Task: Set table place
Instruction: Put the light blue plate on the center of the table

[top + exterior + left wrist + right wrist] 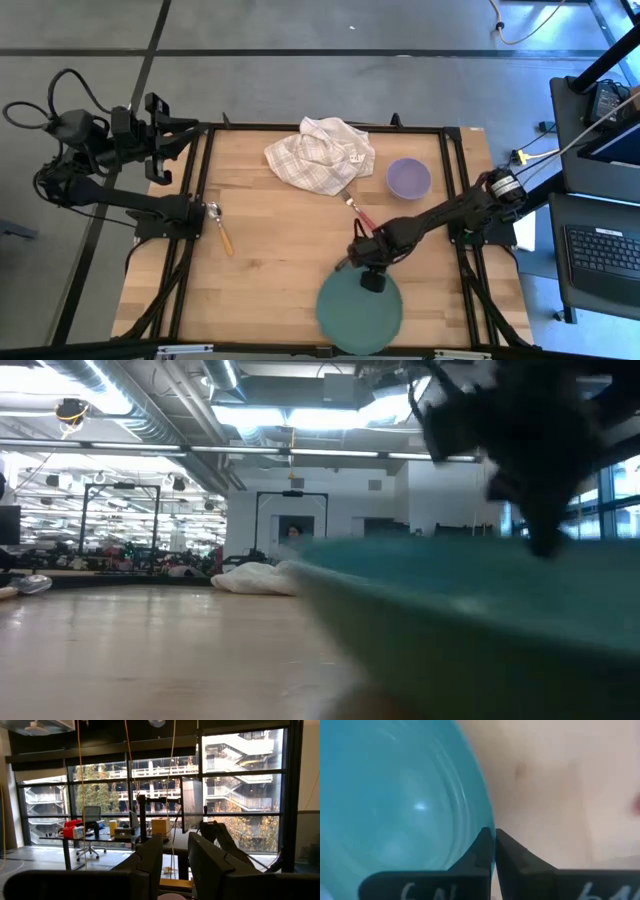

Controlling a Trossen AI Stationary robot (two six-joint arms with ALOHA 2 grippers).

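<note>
1. Here, the right gripper (372, 283) stood at the far rim of the teal plate (360, 312), its two fingers (479, 851) pinched together on that rim, as the right wrist view showed: one finger lay inside the plate's edge and the other outside it.
2. The teal plate was held up off the table over the near edge of the table (280, 270), right of centre; in the low view it filled the foreground as a blurred teal mass (470, 610) with the dark gripper above it (540, 530).
3. The red-handled fork (358, 211) lay just beyond the right gripper, its tines pointing toward the white checked cloth (320, 153).
4. The cloth lay crumpled at the far middle of the table, and the lilac bowl (408, 178) stood just to its right, apart from it.
5. The yellow-orange-handled spoon (223, 232) lay near the table's left edge, its metal bowl close to the left arm's base.
6. The left gripper (165, 140) waited raised at the table's far left corner, clear of all the tableware; its wrist view showed its fingers (150, 857) held apart with nothing between them.
</note>
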